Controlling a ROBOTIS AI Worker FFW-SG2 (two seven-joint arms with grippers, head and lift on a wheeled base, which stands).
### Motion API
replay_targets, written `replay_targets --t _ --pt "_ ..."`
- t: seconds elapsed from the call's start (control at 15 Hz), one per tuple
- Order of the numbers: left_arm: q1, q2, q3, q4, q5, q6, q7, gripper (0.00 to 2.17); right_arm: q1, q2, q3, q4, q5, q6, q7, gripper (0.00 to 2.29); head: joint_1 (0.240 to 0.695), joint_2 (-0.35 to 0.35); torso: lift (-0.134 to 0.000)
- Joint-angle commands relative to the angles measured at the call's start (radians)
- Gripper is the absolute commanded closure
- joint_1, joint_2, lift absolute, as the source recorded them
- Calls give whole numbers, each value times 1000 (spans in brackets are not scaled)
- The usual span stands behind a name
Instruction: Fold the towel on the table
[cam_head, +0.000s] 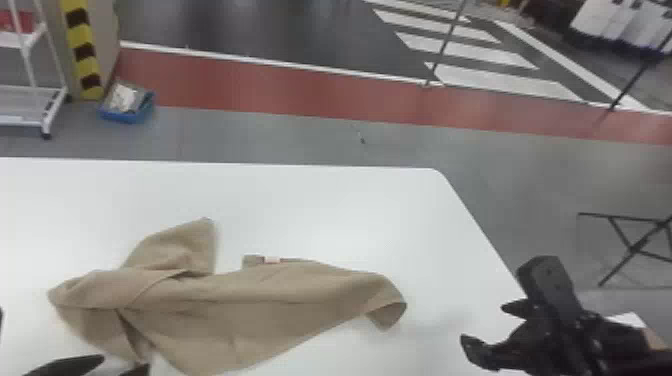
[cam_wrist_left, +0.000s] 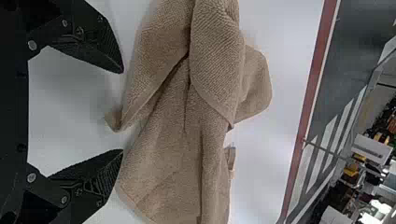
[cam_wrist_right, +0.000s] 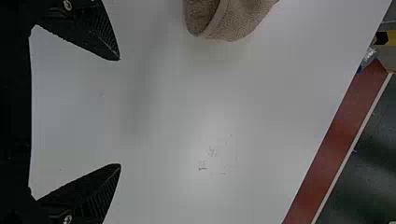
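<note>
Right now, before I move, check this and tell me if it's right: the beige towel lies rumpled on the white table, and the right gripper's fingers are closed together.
The fingers are wrong: the right wrist view shows the right gripper open, its fingertips well apart. The beige towel does lie rumpled on the white table.

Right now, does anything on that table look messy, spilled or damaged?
The towel looks untidy: it lies bunched and twisted, with creases and one end flopped over, instead of flat or neatly folded. The table has a few faint marks on it. I see no spill or tear.
</note>
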Motion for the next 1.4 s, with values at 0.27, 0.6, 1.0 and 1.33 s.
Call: replay_targets --t 0.27,0.6,1.0,1.33 --pt "-9 -3 -18 10 -19 -20 101 333 1 -1 4 9 1 0 10 66 695 -350 -124" --pt "-11 -3 -72 15 -48 -13 159 367 7 -1 6 9 11 -3 11 66 695 -350 -124" --pt "-9 -3 -105 -34 -64 79 187 431 26 -3 1 5 24 -3 13 70 695 -350 -124" --pt "8 -3 -136 -100 -47 198 228 245 26 -3 4 6 26 -6 13 70 695 -350 -124"
